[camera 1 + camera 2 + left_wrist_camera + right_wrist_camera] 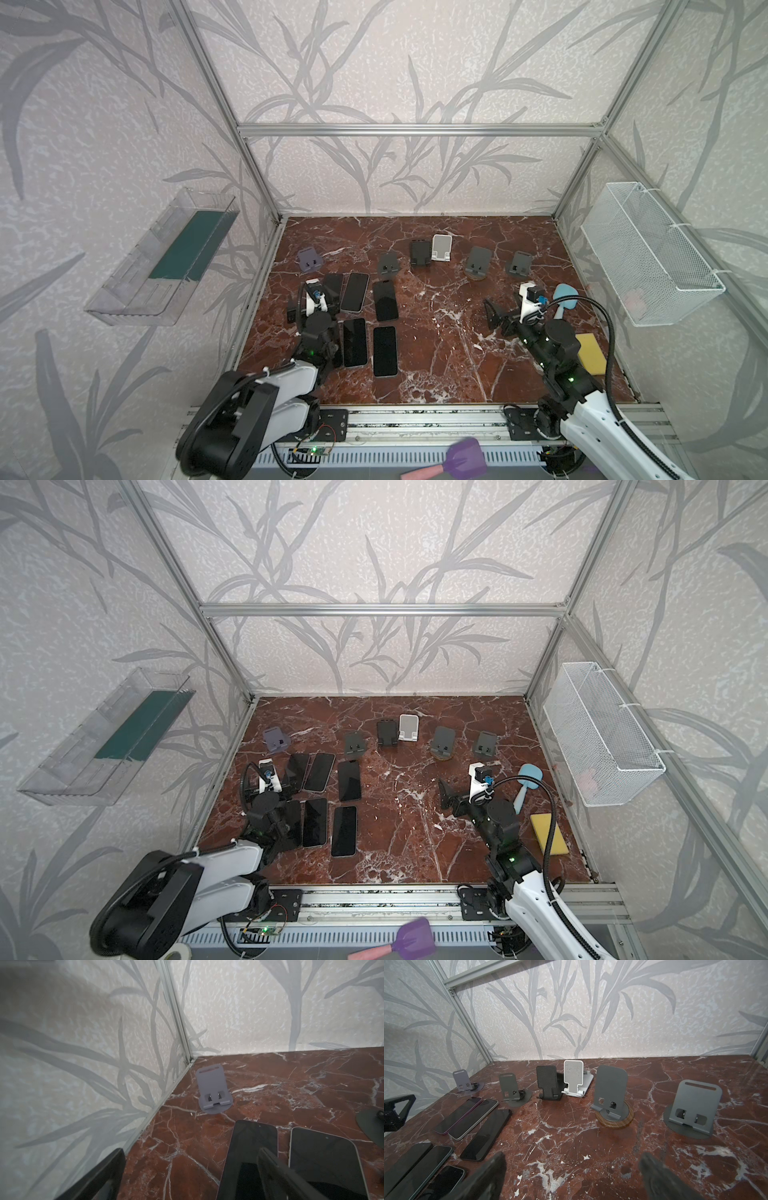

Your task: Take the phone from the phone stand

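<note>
Red-brown marble table [436,365] carries phones [385,351] lying flat near bare stands [693,1105]; left fingers [274,1169] and right fingers [656,1174] gape wide apart.

In both top views the left arm [318,332] covers much of the phone nearest it [295,818], the purple spatula [465,455] is blurred and cut by the lower edge, and a pinkish thing [633,299] in the mesh basket [648,249] is too faint to name. In the left wrist view the left gripper [191,1151] shows blurred fingers [276,1172] that hide parts of the pink-edged phone [249,1142] and the pale-edged phone [324,1157], both cut by the frame edge like the dark stand base [369,1126]. In the right wrist view the right gripper [573,1156] is blurred, and three phones [419,1167] run out of frame.
</note>
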